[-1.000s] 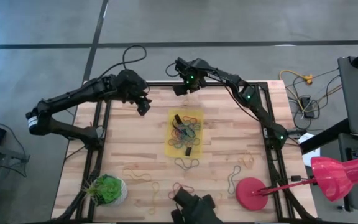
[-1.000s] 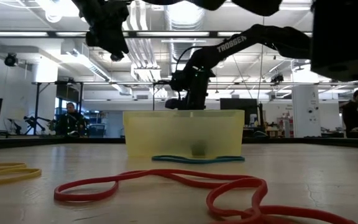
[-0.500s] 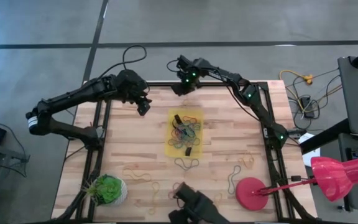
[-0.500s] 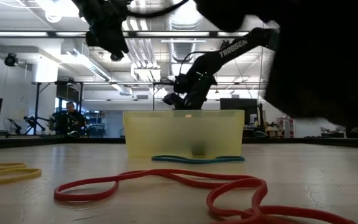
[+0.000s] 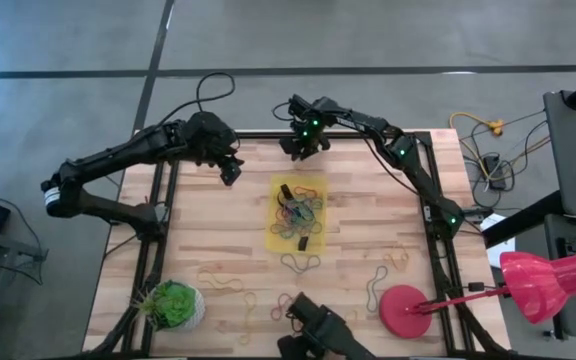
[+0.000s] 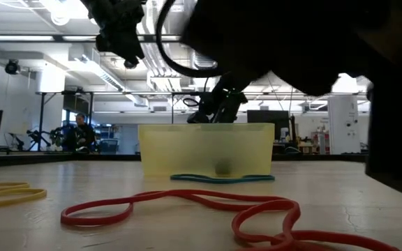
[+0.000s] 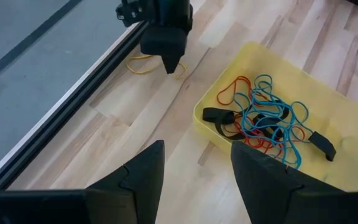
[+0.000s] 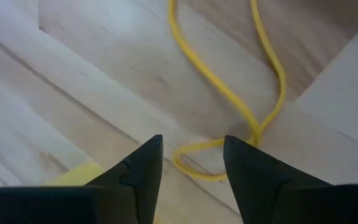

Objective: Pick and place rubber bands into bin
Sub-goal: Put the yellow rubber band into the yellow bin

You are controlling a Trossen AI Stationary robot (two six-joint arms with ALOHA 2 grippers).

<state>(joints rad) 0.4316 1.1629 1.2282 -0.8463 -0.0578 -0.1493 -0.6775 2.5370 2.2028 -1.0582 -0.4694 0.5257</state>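
- Risk at the right gripper (image 8: 192, 142): may close on bare wood and miss the yellow rubber band (image 8: 229, 93), because so thin and flat a loop lies flush on the worktop (image 8: 92, 74).
- Could also catch only one strand, so that the floppy loop slips out or hangs long on the way and drops short of the bin (image 5: 272, 215).
- May scrape the boards if lowered too far, being already close above them.
- Open at a middling width, holding nothing; straddles the near curl of the yellow loop, with no contact to be seen.
- Placed at the far edge of the worktop, just beyond the bin's far end, with the band partly under it.
- Farther out, the left gripper (image 5: 233, 170) waiting above the far left part of the worktop, near the bin's far-left corner; also parted and empty.
- In the bin, a tangle of blue and red rubber bands (image 7: 260, 121) with a few dark blocks (image 7: 321, 143) among them.
- Outside the bin, on the near side, several loose loops: a teal one (image 6: 222, 178) touching the bin wall, a long red one (image 6: 187, 206), a yellow one (image 6: 5, 192) well apart.
- Much left to collect, by this judgement.
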